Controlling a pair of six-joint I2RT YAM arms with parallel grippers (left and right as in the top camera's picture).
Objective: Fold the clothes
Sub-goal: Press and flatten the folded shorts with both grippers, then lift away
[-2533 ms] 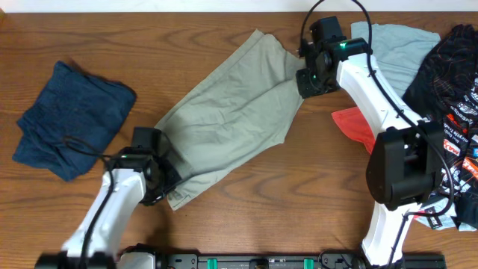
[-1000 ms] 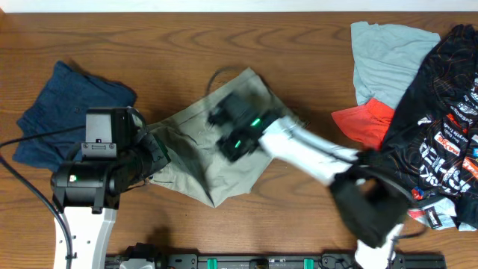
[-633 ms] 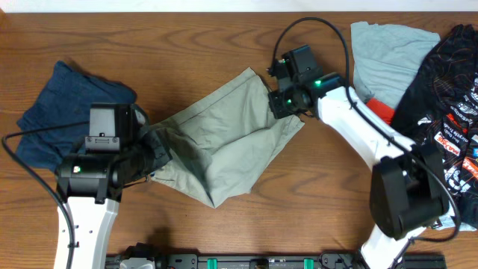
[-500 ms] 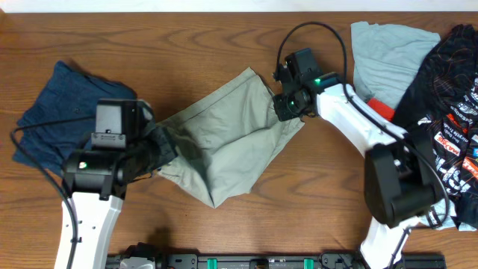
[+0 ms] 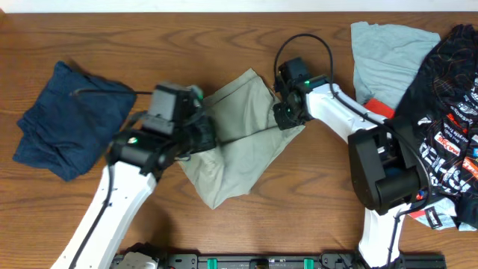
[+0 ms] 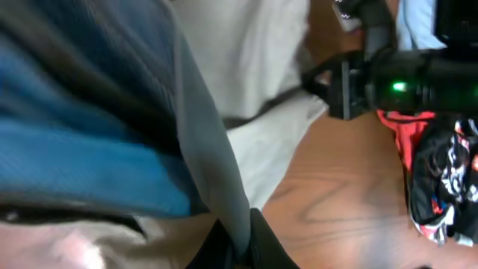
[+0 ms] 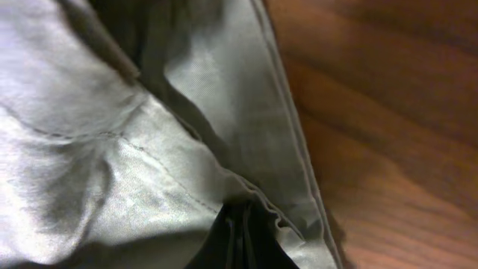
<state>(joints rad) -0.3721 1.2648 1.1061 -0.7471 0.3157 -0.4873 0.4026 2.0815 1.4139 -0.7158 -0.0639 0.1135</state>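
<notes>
**Two robot arms pinching a pair of khaki shorts at mid-table**

Seen from above, the khaki shorts (image 5: pixel 243 149) are lying in the middle of the wooden table (image 5: pixel 314 194), partly folded. One corner is pointing toward the near edge and another toward the far edge.

The left gripper (image 5: pixel 208 136) is reaching in over the left side of the shorts. In its wrist view its fingers are clenched on a raised fold of the khaki cloth, which is running down into the jaws.

The right gripper (image 5: pixel 286 118) is sitting at the right edge of the shorts. In its wrist view the hem and a seam are bunching into its closed fingers, so it too is grasping the fabric. The bare wood is showing just beside that hem.

A navy garment (image 5: pixel 71 119) is lying crumpled at the left of the table, well apart from the shorts.

At the right, a light-blue garment (image 5: pixel 388 56) is spreading near the far edge. A red piece (image 5: pixel 379 110) is peeking out beneath it. A black printed piece (image 5: pixel 441 90) is lying heaped against both, running down the right edge.
</notes>
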